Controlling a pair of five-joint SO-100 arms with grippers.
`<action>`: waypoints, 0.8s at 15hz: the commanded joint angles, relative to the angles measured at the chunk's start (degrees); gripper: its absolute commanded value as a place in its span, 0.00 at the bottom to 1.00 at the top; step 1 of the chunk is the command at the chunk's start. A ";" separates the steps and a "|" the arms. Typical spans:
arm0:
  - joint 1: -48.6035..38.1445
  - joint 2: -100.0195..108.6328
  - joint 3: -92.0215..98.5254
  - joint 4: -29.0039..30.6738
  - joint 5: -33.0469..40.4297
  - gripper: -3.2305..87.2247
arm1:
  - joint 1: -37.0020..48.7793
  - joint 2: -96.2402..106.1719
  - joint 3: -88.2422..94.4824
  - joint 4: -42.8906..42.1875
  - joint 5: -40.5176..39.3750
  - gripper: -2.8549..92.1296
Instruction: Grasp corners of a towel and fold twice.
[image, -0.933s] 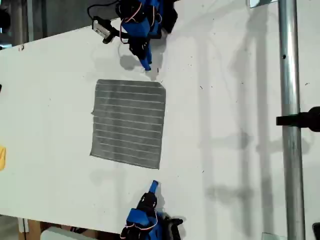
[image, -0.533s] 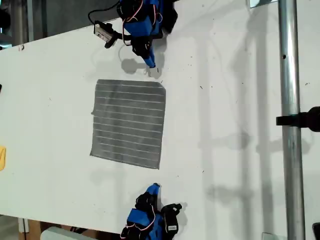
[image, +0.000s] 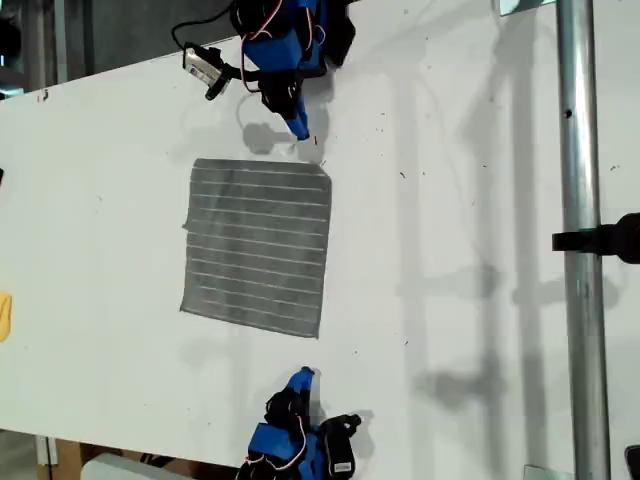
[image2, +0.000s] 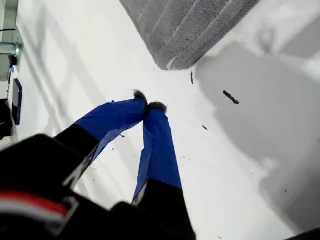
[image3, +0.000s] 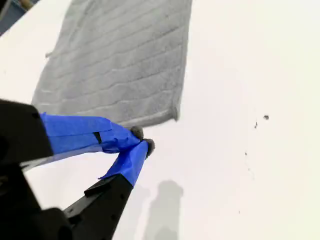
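Striped grey towel (image: 256, 247) lying flat and unfolded on the white surface (image: 450, 200), toward the exterior view's left of centre; no fold has been made, so both folds remain. My first gripper (image2: 150, 105), fingers clenched together and grasping nothing, hovers just beside one towel corner (image2: 170, 62) without touching it. My second gripper (image3: 142, 139), likewise clenched and empty, sits just beside another corner (image3: 172, 113), apart from the cloth. In the exterior view one arm (image: 296, 125) stands above the towel and one below (image: 302, 378). The task appears to be at its outset: neither corner is grasped yet.
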 joint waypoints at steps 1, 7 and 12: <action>-1.49 -10.63 -12.30 -0.70 2.81 0.00 | -1.49 -12.92 -12.48 -3.25 -0.97 0.03; -6.33 -51.59 -53.00 5.80 20.48 0.00 | -0.97 -55.90 -55.99 8.17 -17.23 0.03; -8.35 -73.83 -78.66 17.23 31.20 0.00 | 0.00 -73.83 -78.49 22.24 -29.97 0.05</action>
